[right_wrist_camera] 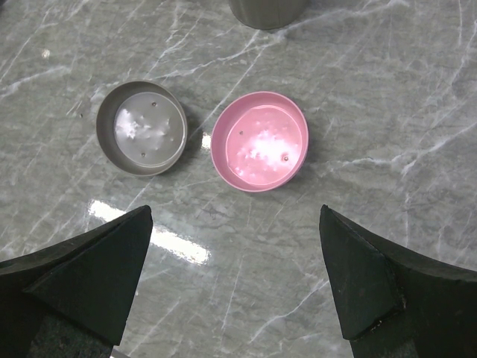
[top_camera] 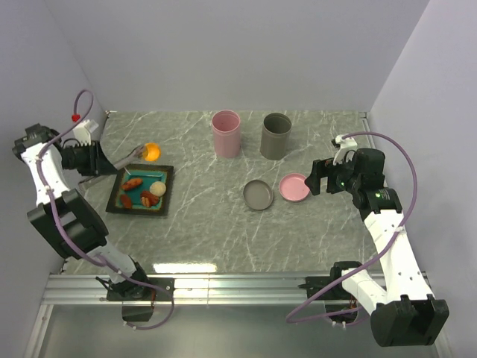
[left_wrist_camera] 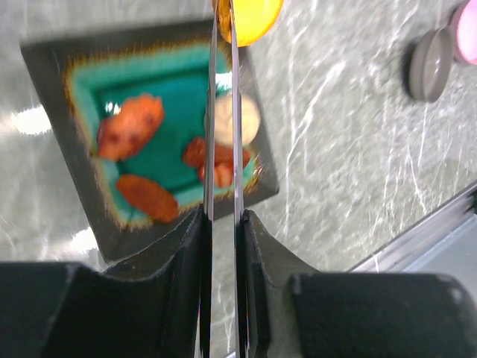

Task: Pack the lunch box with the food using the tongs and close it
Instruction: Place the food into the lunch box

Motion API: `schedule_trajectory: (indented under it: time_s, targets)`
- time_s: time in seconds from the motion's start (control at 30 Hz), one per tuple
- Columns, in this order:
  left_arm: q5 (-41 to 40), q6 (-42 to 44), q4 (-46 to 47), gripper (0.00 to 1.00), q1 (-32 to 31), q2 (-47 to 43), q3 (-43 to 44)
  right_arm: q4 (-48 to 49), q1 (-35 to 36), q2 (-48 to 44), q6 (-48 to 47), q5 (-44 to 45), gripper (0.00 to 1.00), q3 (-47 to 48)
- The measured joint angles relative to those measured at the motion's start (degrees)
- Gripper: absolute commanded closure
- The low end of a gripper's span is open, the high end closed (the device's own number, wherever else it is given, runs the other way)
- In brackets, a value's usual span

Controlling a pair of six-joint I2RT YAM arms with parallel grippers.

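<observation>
The left jaws, at the left edge of the overhead view, are closed on the slim grey metal tongs [left_wrist_camera: 211, 134], their black fingers [left_wrist_camera: 175, 253] pressing both thin arms until they run nearly parallel. The tong tips pinch a round orange food piece [top_camera: 152, 151], which sits just past the upper edge of the teal square tray with a dark rim [left_wrist_camera: 164, 97], at left centre of the marbled grey desk [top_camera: 216, 239]. On the tray lie a pale tan ball [left_wrist_camera: 242, 119], a blurred orange-red piece [left_wrist_camera: 130, 127], a brownish oblong piece [left_wrist_camera: 147, 198] and small red pieces [left_wrist_camera: 216, 160]. The right jaws stand wide open and hold nothing, above a shallow grey round lid [right_wrist_camera: 141, 128] and a shallow pink round lid [right_wrist_camera: 259, 142] lying side by side. A pink cylindrical container [top_camera: 226, 133] and a grey cylindrical container [top_camera: 276, 136] stand upright at upper centre.
</observation>
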Motion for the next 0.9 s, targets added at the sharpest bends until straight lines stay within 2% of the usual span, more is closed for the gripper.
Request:
schedule_trajectory:
  time_s: [0.2, 0.53, 0.77, 0.9]
  targets:
    - [1.0, -6.5, 1.2, 1.00, -7.8, -2.3, 6.2, 0.0, 0.0, 0.0, 0.0, 0.0, 0.00, 0.0]
    - [-0.5, -28.5, 14.1, 1.00, -26.5, -2.7, 13.8, 0.0, 0.0, -0.5, -0.2, 0.0, 0.00, 0.0]
    - [-0.3, -40.5, 21.9, 1.00, -33.8, 1.5, 18.6, 0.0, 0.0, -0.9, -0.3, 0.1, 0.00, 0.0]
    - [-2.8, -44.6, 24.5, 0.99, -37.2, 5.7, 19.6, 0.0, 0.0, -1.5, -0.5, 0.2, 0.00, -0.1]
